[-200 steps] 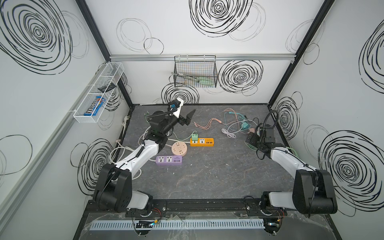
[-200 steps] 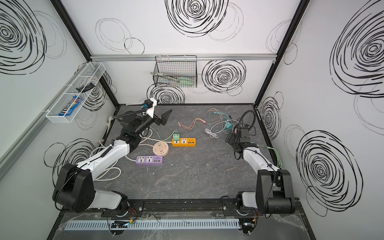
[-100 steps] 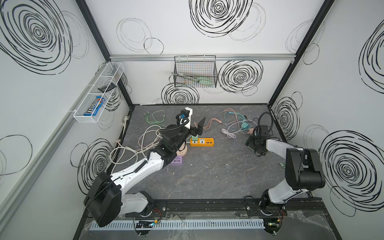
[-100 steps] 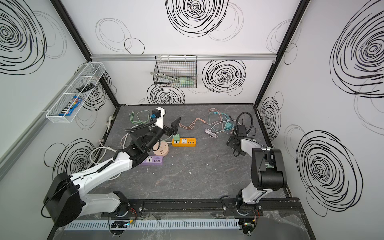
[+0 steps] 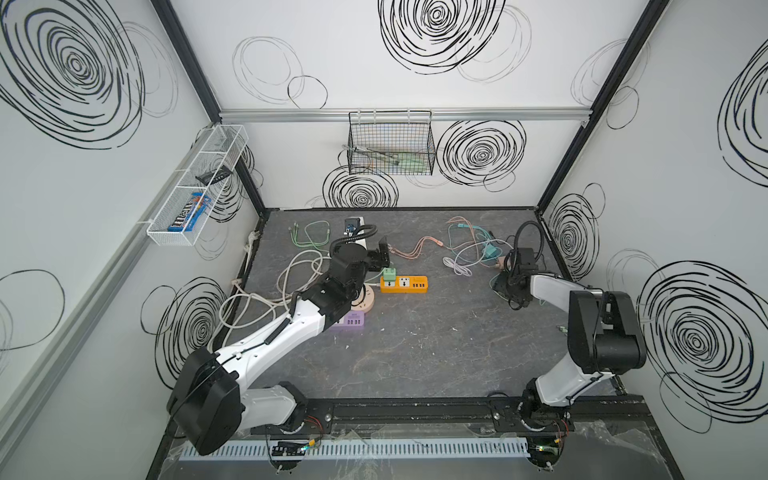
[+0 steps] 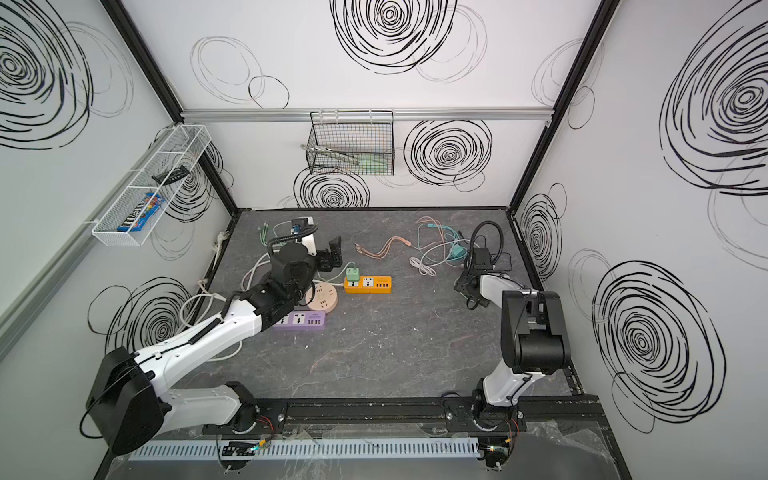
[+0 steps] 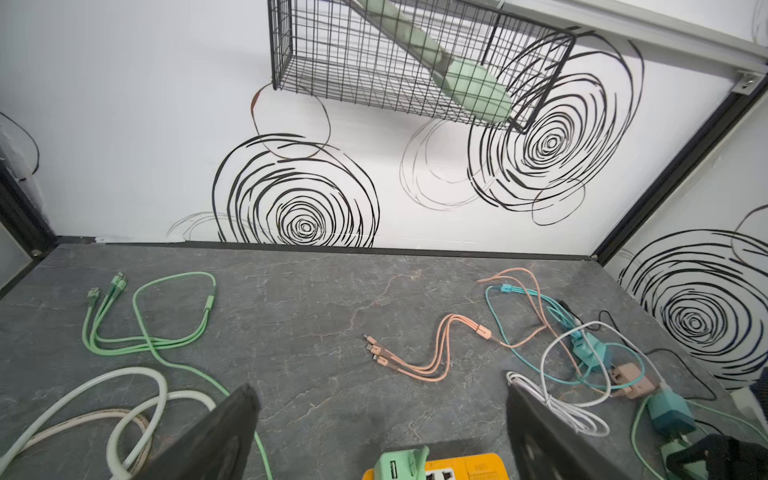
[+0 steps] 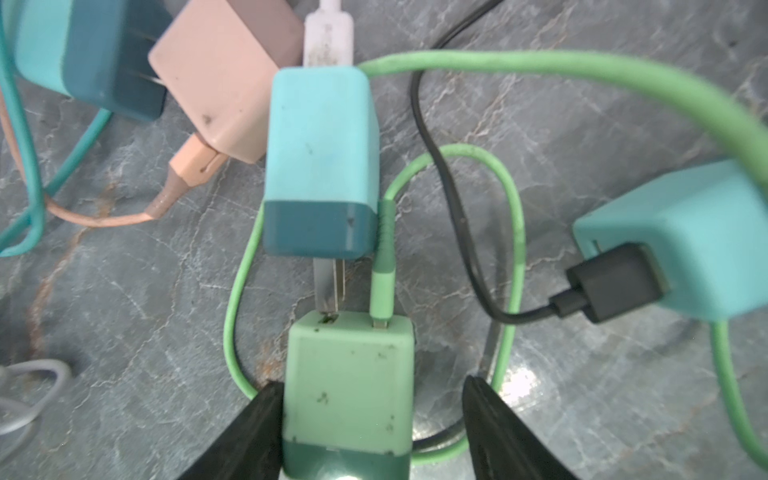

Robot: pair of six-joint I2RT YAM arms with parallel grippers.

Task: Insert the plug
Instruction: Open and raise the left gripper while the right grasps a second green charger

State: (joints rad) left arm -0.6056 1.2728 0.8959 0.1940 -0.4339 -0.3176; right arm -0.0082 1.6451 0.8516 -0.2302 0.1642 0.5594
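**Straddling the mint-green charger plug, jaws not clamped**

On the back wall a black wire basket [image 5: 428, 143] holds metal tongs [image 5: 365, 150] and a pale green utensil [image 7: 469, 83]. The left wrist view shows that utensil clearly, while both top views show it only faintly through the mesh. A white wire shelf [image 5: 166, 239] on the left wall, seen only in the top views, holds an M&M's pack [image 5: 189, 212] in its near compartment. A flat black device [image 5: 212, 176] lies in the next one.

The mint-green charger plug [image 8: 349, 386] lies on the table at the right, among other chargers. The right gripper [image 8: 372, 384] is set around it. In the right wrist view one finger [image 8: 249, 424] touches its side and the other stands off with a gap. The top views hide this under the wrist.

The left gripper [image 7: 379, 384] hangs spread wide and empty above the orange power strip [image 5: 404, 284].
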